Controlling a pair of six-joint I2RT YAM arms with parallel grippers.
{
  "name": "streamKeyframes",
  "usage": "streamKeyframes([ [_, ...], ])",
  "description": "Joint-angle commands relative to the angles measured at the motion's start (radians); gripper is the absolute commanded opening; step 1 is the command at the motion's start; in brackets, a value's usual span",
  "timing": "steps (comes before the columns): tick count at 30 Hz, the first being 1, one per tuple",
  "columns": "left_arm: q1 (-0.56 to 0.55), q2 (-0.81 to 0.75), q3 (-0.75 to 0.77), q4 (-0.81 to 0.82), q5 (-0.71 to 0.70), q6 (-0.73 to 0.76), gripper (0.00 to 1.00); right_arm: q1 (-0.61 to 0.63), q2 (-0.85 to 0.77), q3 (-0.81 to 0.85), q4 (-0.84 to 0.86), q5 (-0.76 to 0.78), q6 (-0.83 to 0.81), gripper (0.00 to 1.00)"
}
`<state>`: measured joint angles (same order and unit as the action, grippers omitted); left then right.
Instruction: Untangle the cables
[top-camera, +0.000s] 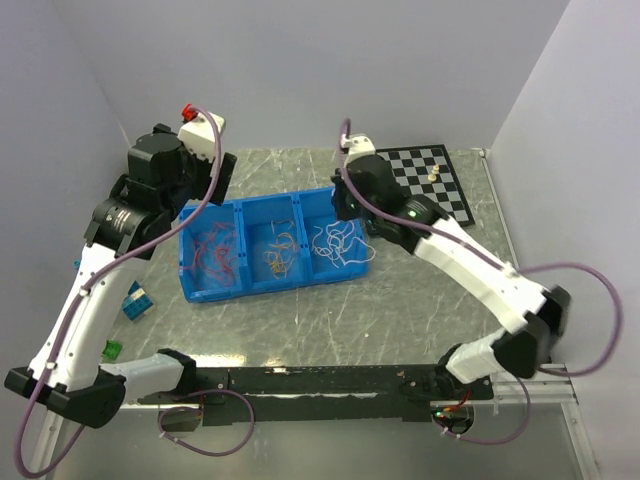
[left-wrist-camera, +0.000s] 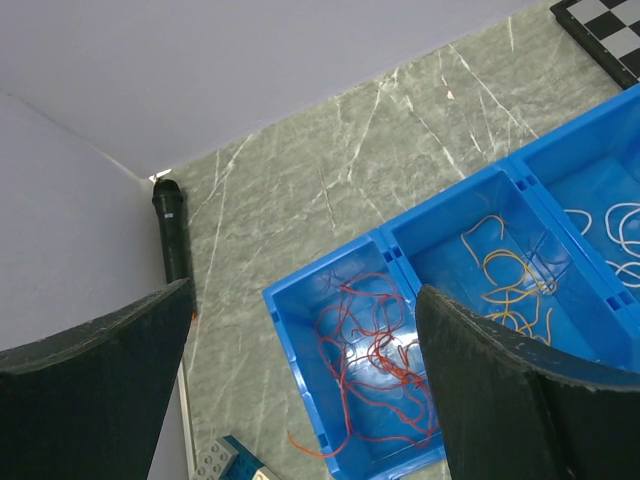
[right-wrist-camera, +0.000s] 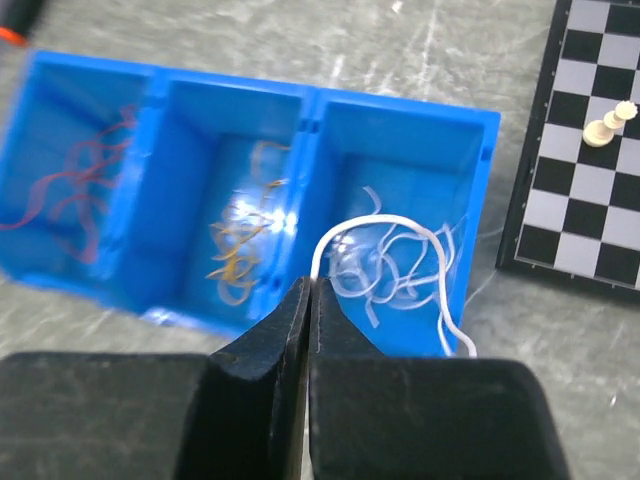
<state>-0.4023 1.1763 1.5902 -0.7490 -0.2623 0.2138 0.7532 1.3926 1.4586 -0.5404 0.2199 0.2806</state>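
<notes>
A blue tray with three compartments side by side sits in the middle of the tabletop. The red cables lie in its left compartment, the orange cables in the middle one and the white cables in the right one.

The right gripper hangs over the tray's right end with its jaws pressed together, pinching a white cable at the tips. That strand arches up and to the right above the loose white pile, then drops toward the tray's near wall.

The left gripper hovers above the tray's far left corner with its jaws spread wide and nothing between them. The red bundle shows below the gap.

A chessboard lies just right of the tray at the far right, with one pale chess piece standing on it.
</notes>
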Motion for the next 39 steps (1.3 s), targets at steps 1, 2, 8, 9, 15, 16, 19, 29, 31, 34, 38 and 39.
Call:
streamKeyframes([
  [1,0.005,-0.044,-0.016,0.014,0.017,-0.031,0.97,-0.046,0.121,0.097,0.065,0.018,-0.061,0.0],
  [2,0.005,-0.049,-0.018,0.014,0.017,-0.031,0.97,-0.049,0.144,0.106,0.065,0.035,-0.061,0.0],
  [8,0.008,-0.073,-0.033,0.037,0.009,-0.025,0.97,-0.051,0.227,0.14,0.102,0.021,-0.05,0.0],
  [9,0.008,-0.075,-0.033,0.036,0.011,-0.028,0.97,-0.049,0.241,0.17,0.094,0.015,-0.052,0.0],
  [15,0.008,-0.066,-0.032,0.036,0.023,-0.045,0.97,-0.029,0.278,0.373,0.042,0.039,-0.1,0.0],
  [16,0.008,-0.066,-0.033,0.037,0.023,-0.048,0.97,-0.031,0.282,0.387,0.036,0.039,-0.101,0.0],
  [19,0.008,-0.07,-0.038,0.046,0.02,-0.047,0.97,-0.031,0.287,0.391,0.037,0.039,-0.103,0.0],
  [29,0.011,-0.056,-0.024,0.046,0.018,-0.053,0.97,-0.026,0.419,0.762,-0.041,0.044,-0.159,0.0],
  [31,0.011,-0.063,-0.035,0.051,0.017,-0.053,0.97,-0.026,0.398,0.769,-0.012,0.045,-0.161,0.0],
  [34,0.014,-0.079,-0.058,0.06,0.015,-0.045,0.97,-0.026,0.375,0.714,-0.018,0.045,-0.133,0.0],
  [38,0.016,-0.09,-0.078,0.068,0.02,-0.047,0.97,-0.026,0.281,0.44,0.083,0.042,-0.095,0.0],
  [39,0.019,-0.09,-0.079,0.069,0.021,-0.047,0.97,-0.026,0.266,0.424,0.109,0.039,-0.1,0.0],
])
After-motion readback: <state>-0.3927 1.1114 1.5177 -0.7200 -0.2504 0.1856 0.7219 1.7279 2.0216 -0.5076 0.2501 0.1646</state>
